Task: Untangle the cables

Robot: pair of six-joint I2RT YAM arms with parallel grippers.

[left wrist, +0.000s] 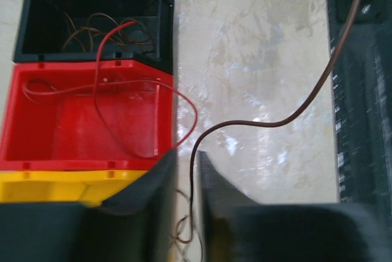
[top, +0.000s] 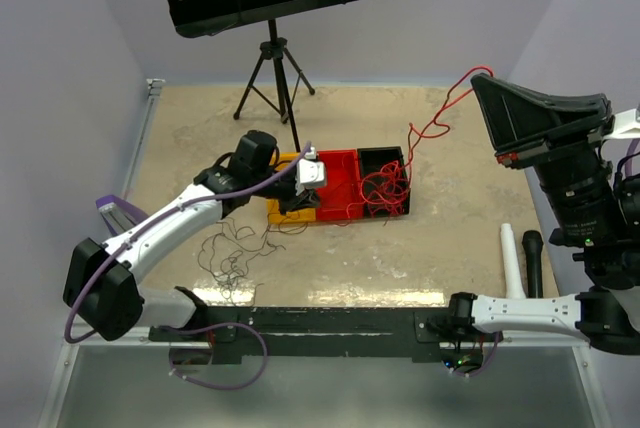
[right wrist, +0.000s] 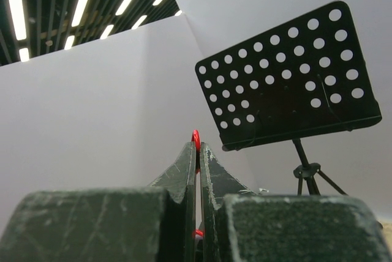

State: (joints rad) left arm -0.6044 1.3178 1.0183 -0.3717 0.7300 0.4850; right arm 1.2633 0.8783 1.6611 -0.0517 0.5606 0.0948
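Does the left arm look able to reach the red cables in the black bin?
Probably yes: the left fingers hang beside the yellow bin; the black bin is open-topped, with nothing over the red cables.

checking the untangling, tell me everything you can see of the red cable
The red cable is very thin, bright red, flexible wire. The shut right gripper pinches it, raised at far right. From there it hangs kinked down to the black compartment, bunching in loops, some lying in the red compartment and over its rim.
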